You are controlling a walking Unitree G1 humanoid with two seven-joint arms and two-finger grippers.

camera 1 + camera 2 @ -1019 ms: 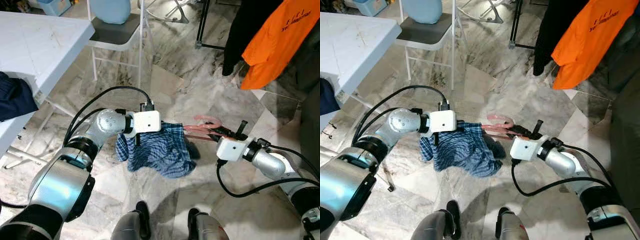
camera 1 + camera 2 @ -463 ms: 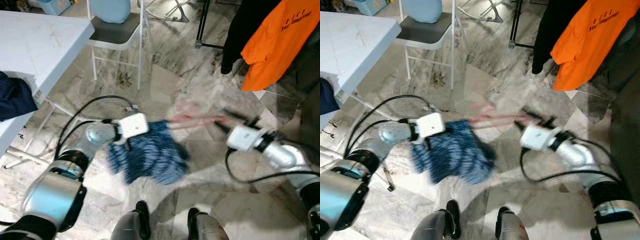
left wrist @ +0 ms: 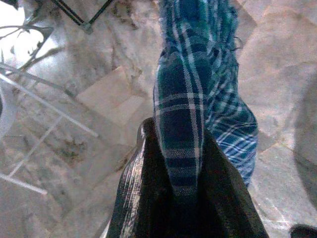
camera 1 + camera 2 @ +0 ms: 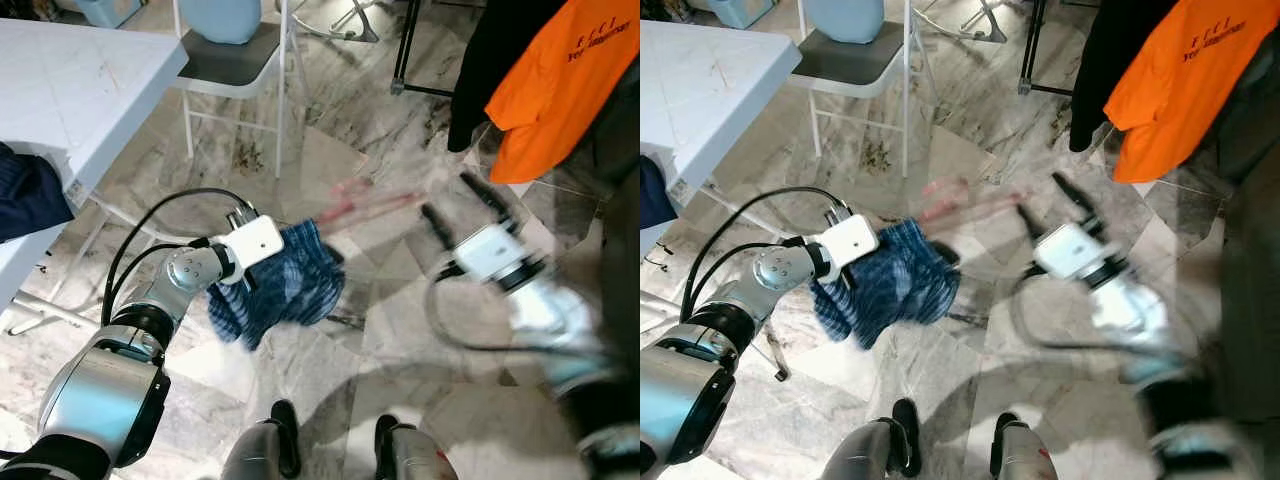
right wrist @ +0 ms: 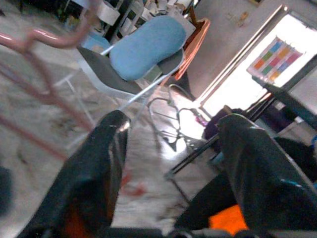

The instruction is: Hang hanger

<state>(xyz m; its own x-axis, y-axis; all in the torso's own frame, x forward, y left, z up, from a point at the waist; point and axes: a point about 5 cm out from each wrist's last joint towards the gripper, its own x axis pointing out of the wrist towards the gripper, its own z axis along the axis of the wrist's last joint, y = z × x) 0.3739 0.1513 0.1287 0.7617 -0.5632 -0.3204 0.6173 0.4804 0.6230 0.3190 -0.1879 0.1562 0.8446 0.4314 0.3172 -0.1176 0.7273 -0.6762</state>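
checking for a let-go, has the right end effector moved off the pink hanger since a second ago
Yes: the right end effector now sits open, nearer the orange shirt, off the pink hanger.

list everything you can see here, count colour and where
checked cloth: 1, blue and white, hanging from the left gripper above the floor
hanger: 1, pink, blurred, between the cloth and the right gripper
folding chair: 1, white frame, dark seat, ahead near the table
cushion: 1, light blue, on the chair seat
table: 1, white, to the robot's left
dark garment: 1, navy, on the table edge
orange shirt: 1, hanging at the right
black garment: 1, hanging beside the orange shirt
floor: grey marble tiles
left gripper: 1, black fingers, pinching the cloth
right gripper: 1, black fingers apart, blurred, raised toward the hung clothes
robot feet: 2, black, on the floor
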